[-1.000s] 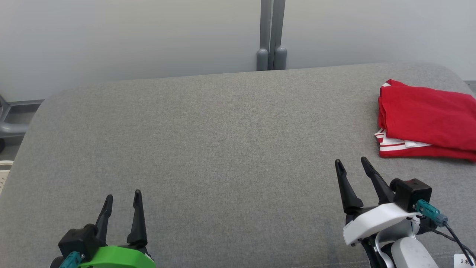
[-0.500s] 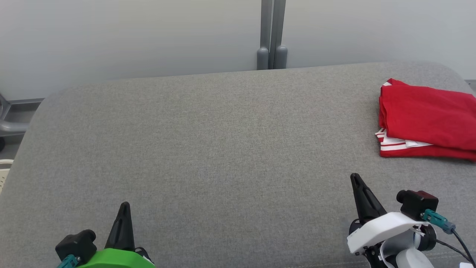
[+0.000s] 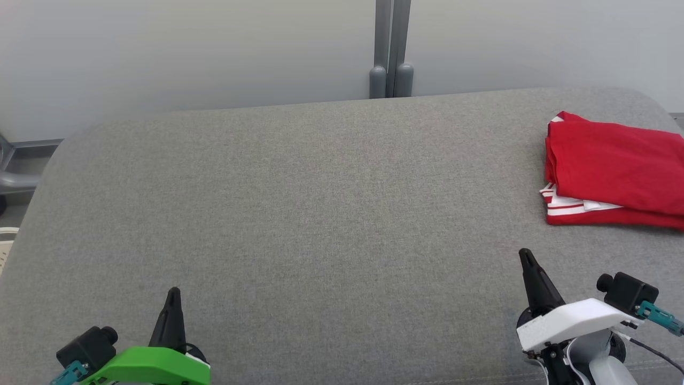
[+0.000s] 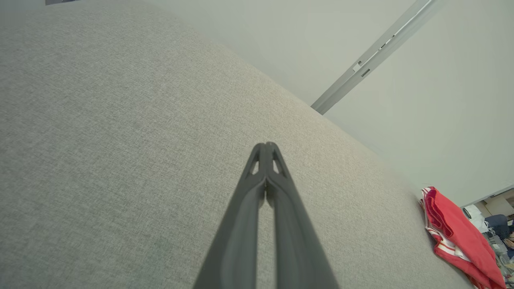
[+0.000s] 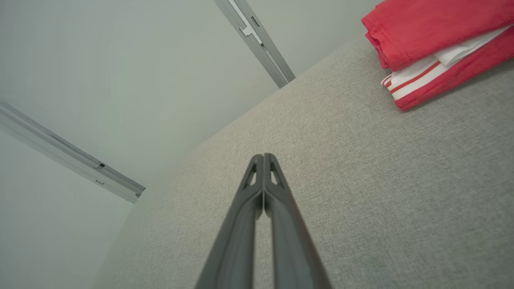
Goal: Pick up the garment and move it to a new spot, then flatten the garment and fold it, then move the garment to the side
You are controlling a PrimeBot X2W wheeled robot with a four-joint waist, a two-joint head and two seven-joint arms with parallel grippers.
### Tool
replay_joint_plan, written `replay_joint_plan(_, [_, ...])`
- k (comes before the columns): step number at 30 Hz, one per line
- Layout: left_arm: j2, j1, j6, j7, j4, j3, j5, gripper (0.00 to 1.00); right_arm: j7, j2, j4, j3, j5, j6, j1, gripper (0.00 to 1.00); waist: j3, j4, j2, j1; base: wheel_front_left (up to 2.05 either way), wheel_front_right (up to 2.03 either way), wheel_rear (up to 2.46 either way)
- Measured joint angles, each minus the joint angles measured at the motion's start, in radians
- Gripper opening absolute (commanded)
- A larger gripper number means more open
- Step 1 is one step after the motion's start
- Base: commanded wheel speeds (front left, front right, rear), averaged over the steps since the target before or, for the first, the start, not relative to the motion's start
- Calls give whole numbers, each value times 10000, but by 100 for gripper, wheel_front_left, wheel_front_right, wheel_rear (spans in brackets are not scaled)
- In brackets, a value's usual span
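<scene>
Garment (image 3: 614, 171): folded, red with white stripes, is lying at the frame's right edge on the grey cushion (image 3: 320, 214).
Left gripper (image 3: 173, 293): fingers are being clenched together, lower left.
Right gripper (image 3: 526, 254): fingers are being clenched together, lower right, below the garment, apart from it.
Background: grey post (image 3: 391, 48) is standing top centre.

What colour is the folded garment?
The garment is red with white-striped trim; clearest in right wrist view.
</scene>
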Motion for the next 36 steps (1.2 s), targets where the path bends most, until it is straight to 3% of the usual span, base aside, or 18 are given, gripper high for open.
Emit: replay_joint_plan(36, [-579, -534, -874, 1083, 188, 1241, -3388, 0, 901, -56, 25, -729, 4324, -2, -194, 0, 103, 10, 0, 0, 0, 0, 0])
